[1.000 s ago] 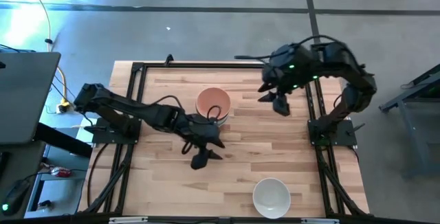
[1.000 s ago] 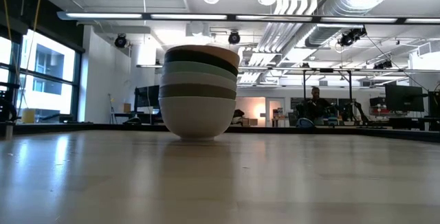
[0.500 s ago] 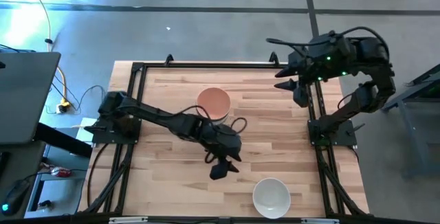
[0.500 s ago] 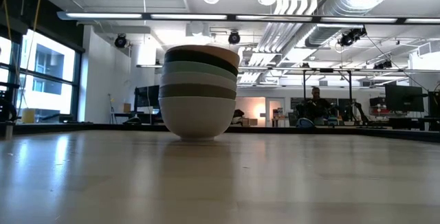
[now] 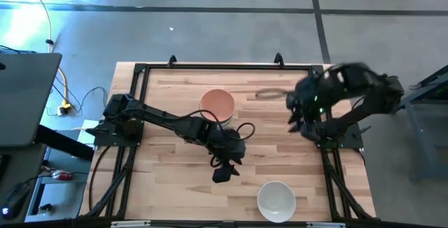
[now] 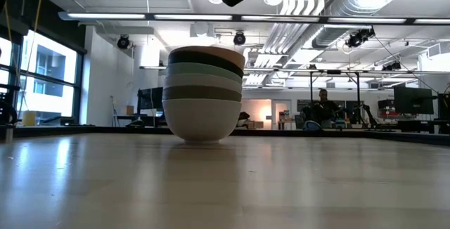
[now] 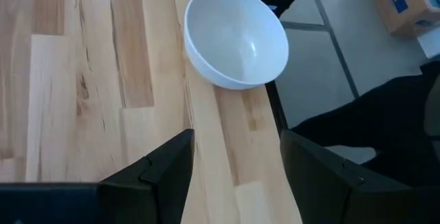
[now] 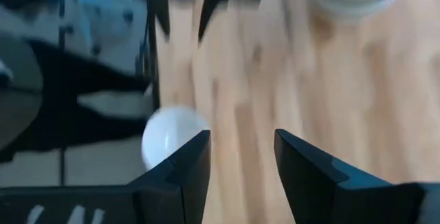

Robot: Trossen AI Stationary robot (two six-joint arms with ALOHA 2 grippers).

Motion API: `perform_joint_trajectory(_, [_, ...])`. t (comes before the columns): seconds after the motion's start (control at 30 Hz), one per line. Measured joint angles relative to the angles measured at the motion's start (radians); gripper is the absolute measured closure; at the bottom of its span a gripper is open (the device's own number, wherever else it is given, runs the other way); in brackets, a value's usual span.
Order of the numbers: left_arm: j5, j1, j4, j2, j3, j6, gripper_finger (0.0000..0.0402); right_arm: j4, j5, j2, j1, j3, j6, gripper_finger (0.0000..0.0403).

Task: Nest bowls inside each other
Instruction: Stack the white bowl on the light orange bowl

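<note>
A nested stack of several bowls [image 5: 218, 105] stands at the table's middle-far part; its white bottom bowl [image 6: 202, 120] rests on the wood and a peach-orange one is on top. One lone white bowl [image 5: 276, 200] sits upright by the near edge, also seen in the left wrist view [image 7: 237, 35]. My left gripper [image 5: 224, 171] hangs open above the table between the stack and this bowl, its fingers [image 7: 168, 176] short of the bowl. My right gripper [image 5: 299, 119] is blurred at the right edge, open [image 8: 240, 155] and empty.
A black metal frame [image 5: 140, 70] borders the wooden table. The lone white bowl sits close to the near frame rail [image 7: 275, 104]. Bare wood [image 5: 168, 186] lies to the left of the left gripper. A person [image 6: 323, 106] sits far off in the room behind.
My left gripper has swung from beside the stack toward the near-right, toward the lone white bowl, then almost stopped. My right arm has drawn back from over the far-right part of the table to the right edge and is still moving. No bowl has moved.
</note>
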Motion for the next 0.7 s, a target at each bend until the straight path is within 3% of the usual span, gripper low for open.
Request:
perform_joint_trajectory(0.3, [0.007,0.0,-0.011,0.0,0.0,0.0,0.0195,0.105,-0.038,-0.085,0.184,-0.315,0.2,0.0249])
perform_joint_trajectory(0.7, [-0.015,0.0,-0.198,-0.085,-0.004,0.056,0.0195,0.206,0.036,-0.089,0.374,-0.451,0.302,0.0249])
